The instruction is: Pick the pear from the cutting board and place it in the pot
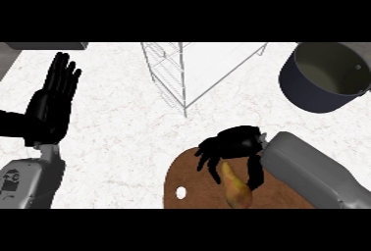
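Observation:
A yellow-orange pear (236,188) lies on a round brown cutting board (190,172) at the bottom centre of the head view. My right hand (235,142) hangs over the pear's upper end, fingers and thumb curled down on either side of it; I cannot tell whether they touch it. The dark pot (319,93) with a pale inside stands at the upper right, apart from the hand. My left hand (52,103) rests open at the left edge, fingers up.
A wire dish rack (190,73) with a white panel stands at the top centre, behind the board, between the left hand and the pot. The board has a small white hole (180,193). A grey object (43,45) shows at the upper left corner.

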Controlling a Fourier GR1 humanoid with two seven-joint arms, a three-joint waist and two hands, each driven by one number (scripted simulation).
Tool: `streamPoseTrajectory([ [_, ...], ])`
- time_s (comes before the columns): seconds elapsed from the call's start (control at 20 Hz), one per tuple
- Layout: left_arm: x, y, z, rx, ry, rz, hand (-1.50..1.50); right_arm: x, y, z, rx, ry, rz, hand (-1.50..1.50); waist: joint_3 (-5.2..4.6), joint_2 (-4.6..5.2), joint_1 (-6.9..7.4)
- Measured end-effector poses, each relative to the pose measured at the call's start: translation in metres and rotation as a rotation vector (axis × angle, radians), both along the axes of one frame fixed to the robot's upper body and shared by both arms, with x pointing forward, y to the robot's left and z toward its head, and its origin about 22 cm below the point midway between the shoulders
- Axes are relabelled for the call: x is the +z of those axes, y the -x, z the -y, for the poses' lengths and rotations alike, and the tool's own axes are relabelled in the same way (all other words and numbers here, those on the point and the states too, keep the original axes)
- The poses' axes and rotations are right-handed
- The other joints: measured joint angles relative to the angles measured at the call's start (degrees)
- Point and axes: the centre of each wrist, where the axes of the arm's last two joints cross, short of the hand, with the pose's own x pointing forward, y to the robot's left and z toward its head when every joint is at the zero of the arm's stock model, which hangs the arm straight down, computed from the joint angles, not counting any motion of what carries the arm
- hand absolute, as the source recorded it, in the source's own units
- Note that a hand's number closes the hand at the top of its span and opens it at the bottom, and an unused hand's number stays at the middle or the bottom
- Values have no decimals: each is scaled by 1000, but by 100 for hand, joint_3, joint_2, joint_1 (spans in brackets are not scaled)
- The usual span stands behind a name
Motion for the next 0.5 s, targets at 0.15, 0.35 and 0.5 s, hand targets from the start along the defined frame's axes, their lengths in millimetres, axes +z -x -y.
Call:
streamPoseTrajectory([
  [0.15, -1, 0, -1, 2, 1, 0, 0, -1, 4, -4, 17, -30, 9, 150, -5, -2, -4],
  [0.35, -3, 1, -3, -1, 6, -1, 0, 0, 8, -12, 27, -48, 18, 150, 4, 7, -5],
  [0.5, -4, -1, -7, 3, -1, -6, 0, 3, 10, -7, 15, -80, 57, 150, 7, 15, -14],
])
